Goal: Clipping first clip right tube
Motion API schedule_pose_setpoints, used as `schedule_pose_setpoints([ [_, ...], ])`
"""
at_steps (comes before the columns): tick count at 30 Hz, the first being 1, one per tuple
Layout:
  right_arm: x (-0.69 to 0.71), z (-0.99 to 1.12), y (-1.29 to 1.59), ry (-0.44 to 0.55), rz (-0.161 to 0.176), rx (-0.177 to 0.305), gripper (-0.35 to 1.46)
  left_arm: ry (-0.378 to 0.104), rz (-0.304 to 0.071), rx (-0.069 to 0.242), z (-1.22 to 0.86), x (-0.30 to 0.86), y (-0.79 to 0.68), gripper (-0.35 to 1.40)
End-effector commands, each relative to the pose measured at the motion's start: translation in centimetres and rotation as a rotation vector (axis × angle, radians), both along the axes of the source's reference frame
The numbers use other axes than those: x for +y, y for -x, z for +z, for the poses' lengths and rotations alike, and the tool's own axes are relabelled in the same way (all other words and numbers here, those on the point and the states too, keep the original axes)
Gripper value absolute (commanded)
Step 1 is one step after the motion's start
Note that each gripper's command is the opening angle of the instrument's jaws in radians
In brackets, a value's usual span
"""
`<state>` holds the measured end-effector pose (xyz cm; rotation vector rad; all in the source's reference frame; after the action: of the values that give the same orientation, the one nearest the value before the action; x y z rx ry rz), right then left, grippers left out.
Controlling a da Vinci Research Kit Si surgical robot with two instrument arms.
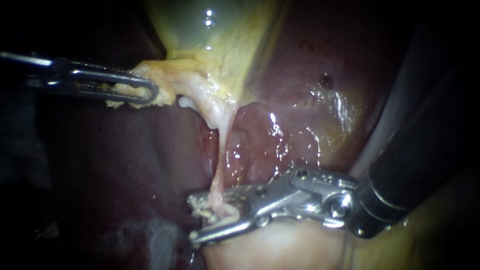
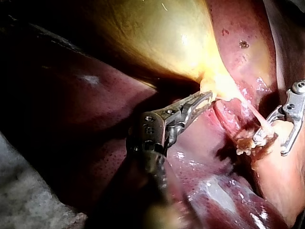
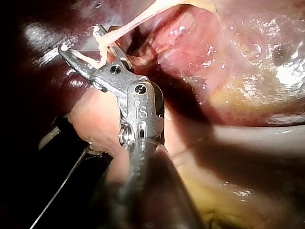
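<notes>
A thin pale tube [image 1: 223, 150] runs down from the yellow gallbladder [image 1: 210, 35] to my right instrument [image 1: 197, 220]. That instrument's jaws stand open, one on each side of the tube's lower end, with a gap showing. The right wrist view has the tube [image 3: 143, 16] draped as a loop between the same jaws [image 3: 81, 40]. My left instrument [image 1: 145, 92] is shut on the yellowish tissue at the gallbladder's lower end and holds it out to the left. In the left wrist view its jaws [image 2: 202, 100] pinch that tissue, with the right instrument [image 2: 270, 143] beyond.
Dark red liver [image 1: 310, 75] lies behind and to both sides of the tube. A wet pink hollow [image 1: 255, 140] sits just right of the tube. Pale pink tissue [image 1: 270, 250] bulges under the right instrument's jaws.
</notes>
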<state>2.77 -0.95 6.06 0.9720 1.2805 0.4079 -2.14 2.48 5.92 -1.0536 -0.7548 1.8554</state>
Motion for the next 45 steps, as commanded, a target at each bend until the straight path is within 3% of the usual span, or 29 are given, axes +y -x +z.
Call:
schedule_pose_setpoints([
  [1,0.0,0.0,0.0,0.0,0.0,0.0,0.48,0.0,0.0,0.0,0.0,0.0,0.0,-0.35],
  [16,0.05,0.1,0.12,-0.005,-0.003,0.002,0.25,0.0,0.0,0.0,0.0,0.0,0.0,-0.35],
  [26,0.06,0.14,0.15,-0.001,-0.02,-0.005,-0.12,0.0,0.0,0.0,0.01,0.0,0.01,-0.35],
  [29,0.07,0.16,0.17,0.004,-0.028,-0.016,-0.35,0.0,0.0,0.0,0.01,0.0,0.01,-0.35],
  [34,0.08,0.18,0.21,0.026,-0.062,-0.071,-0.35,0.0,0.0,0.0,0.01,0.0,0.01,-0.35],
  [45,0.08,0.26,0.23,0.024,-0.068,-0.075,-0.35,0.0,0.0,0.0,0.01,0.0,0.0,-0.35],
])
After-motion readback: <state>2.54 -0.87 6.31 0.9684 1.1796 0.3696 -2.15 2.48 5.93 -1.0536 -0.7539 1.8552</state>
